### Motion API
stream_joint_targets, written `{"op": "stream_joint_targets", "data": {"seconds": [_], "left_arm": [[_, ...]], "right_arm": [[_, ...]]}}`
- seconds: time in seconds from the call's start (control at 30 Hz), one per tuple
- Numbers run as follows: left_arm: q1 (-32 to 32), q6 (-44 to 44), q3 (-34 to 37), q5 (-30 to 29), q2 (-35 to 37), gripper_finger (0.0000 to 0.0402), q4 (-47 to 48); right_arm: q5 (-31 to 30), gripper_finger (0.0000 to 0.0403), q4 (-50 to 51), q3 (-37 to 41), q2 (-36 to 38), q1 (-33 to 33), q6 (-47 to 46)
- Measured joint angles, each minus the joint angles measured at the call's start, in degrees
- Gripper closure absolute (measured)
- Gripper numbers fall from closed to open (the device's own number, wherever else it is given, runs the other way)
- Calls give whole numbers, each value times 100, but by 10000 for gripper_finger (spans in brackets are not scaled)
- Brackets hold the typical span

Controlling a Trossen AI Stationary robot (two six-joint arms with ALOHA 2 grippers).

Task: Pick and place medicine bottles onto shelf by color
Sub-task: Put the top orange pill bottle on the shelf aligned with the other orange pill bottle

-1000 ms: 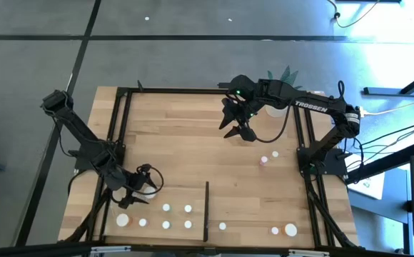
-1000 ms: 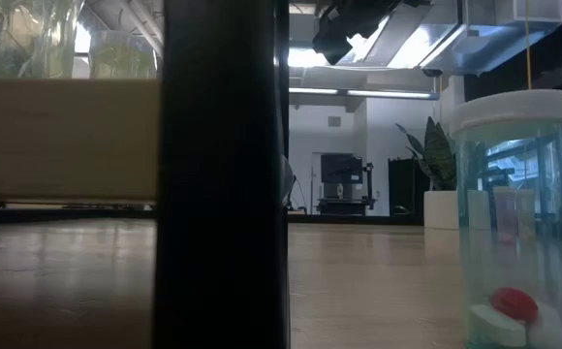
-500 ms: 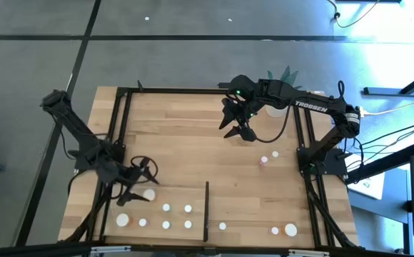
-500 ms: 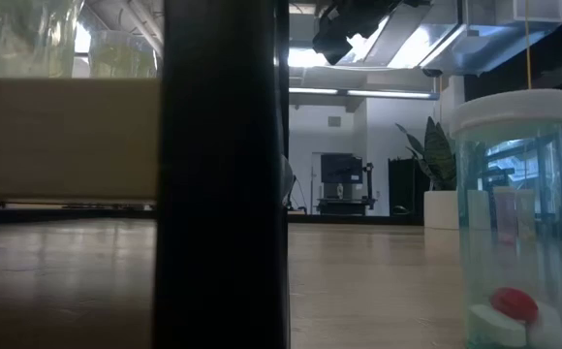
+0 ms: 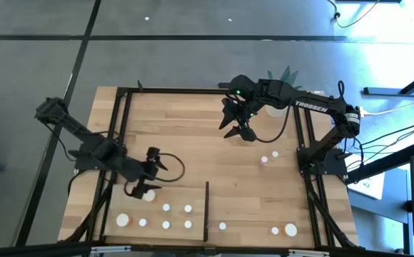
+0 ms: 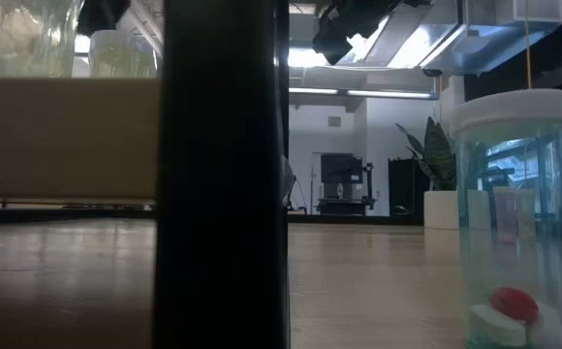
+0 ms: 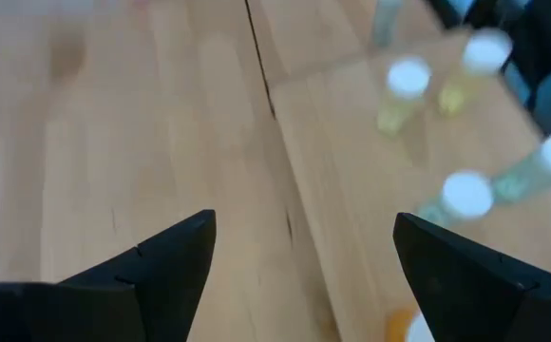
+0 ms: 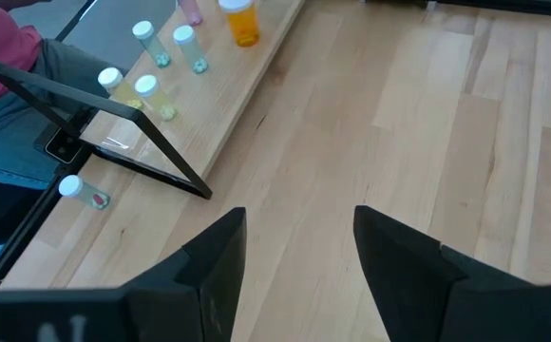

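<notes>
Seven medicine bottles (image 5: 165,208) stand on the shelf (image 5: 193,194); five remain at the table's 4 o'clock. Left gripper: wide, empty; right gripper: part open, empty.

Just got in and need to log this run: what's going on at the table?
Two robot arms are sorting small white-capped bottles onto a pale wooden shelf. The left hand hangs open and empty by the shelf's edge, where seven bottles already stand. The right hand waits open over the far table. Five bottles remain off the shelf.
</notes>
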State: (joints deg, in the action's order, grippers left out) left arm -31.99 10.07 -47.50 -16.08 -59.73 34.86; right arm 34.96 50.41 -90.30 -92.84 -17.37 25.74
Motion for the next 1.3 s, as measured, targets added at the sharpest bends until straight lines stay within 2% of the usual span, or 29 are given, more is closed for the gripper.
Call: {"op": "stream_joint_targets", "data": {"seconds": [0.33, 0.63, 1.3], "left_arm": [[97, 183, -719, 671, -1210, 86, 990], [97, 70, -968, 678, -1734, 86, 1124], [95, 460, -968, 986, -1938, 86, 1787]], "right_arm": [[0, 205, 0, -2, 0, 1, 0], [1, 205, -2, -1, 0, 0, 1], [0, 205, -4, 0, 0, -1, 0]]}}
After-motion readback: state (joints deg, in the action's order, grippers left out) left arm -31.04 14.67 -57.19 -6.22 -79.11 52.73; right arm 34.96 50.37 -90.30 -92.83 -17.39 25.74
